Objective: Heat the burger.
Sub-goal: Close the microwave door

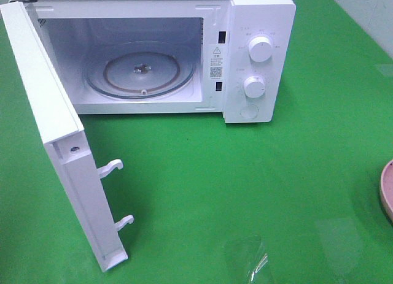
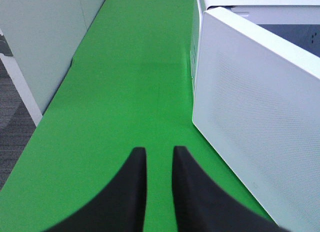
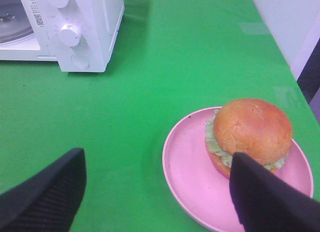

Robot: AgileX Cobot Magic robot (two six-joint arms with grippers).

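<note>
The high view shows a white microwave (image 1: 153,54) on the green surface (image 1: 245,192), its door (image 1: 58,143) swung wide toward 8 o'clock and the glass turntable (image 1: 141,69) bare inside. Two dials (image 1: 261,49) sit on the control panel at 1 o'clock. At the 3 o'clock edge only a sliver of the pink plate (image 1: 388,192) shows; neither arm appears here.

The left wrist view shows what the high view lacks: the left gripper (image 2: 159,164) over bare green surface, the microwave door's outer face just beside it. Its jaws stand close together with a narrow gap, nothing between them.

The right wrist view alone shows the burger (image 3: 250,134), resting on the pink plate well apart from the microwave's panel corner. The right gripper (image 3: 157,192) hovers near the plate, jaws spread wide and released, one finger (image 3: 265,197) overlapping the burger's near edge in the picture.
</note>
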